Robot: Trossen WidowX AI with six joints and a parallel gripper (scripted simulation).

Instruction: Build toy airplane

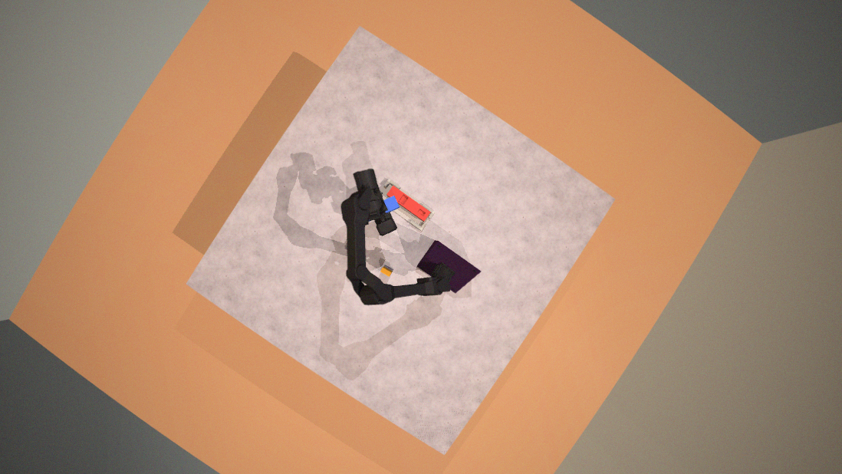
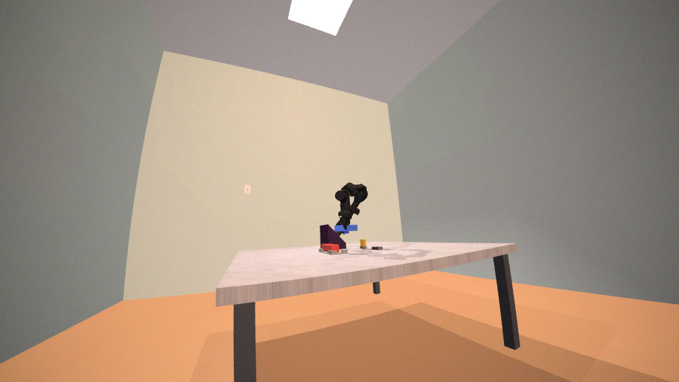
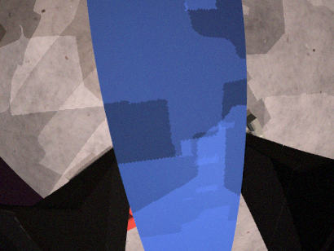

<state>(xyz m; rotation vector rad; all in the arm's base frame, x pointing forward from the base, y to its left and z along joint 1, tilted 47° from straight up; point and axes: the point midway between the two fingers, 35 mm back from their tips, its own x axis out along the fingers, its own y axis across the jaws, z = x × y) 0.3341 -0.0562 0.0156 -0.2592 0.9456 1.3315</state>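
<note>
Blue wing (image 1: 391,204) (image 3: 175,81), grasped by the black end effector (image 2: 345,227) (image 3: 176,144), is raised above the counter (image 1: 501,176) (image 2: 285,270) (image 3: 293,73) beside the cradle (image 1: 422,227) (image 2: 334,253). Red fuselage (image 1: 409,203) (image 2: 330,247) lies in the cradle; the orange tail fin (image 1: 386,271) (image 2: 363,242) stands apart from the cradle, nearer the dark purple block (image 1: 456,258) (image 2: 328,237).

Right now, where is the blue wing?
The blue wing is up in the gripper, above the table. From the top, it shows right beside the red airplane body.

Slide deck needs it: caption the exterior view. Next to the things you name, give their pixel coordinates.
Gripper (image 2: 345,228) holding the blue wing (image 2: 352,227) above the table (image 2: 285,270), red fuselage (image 2: 330,247) below.
</note>
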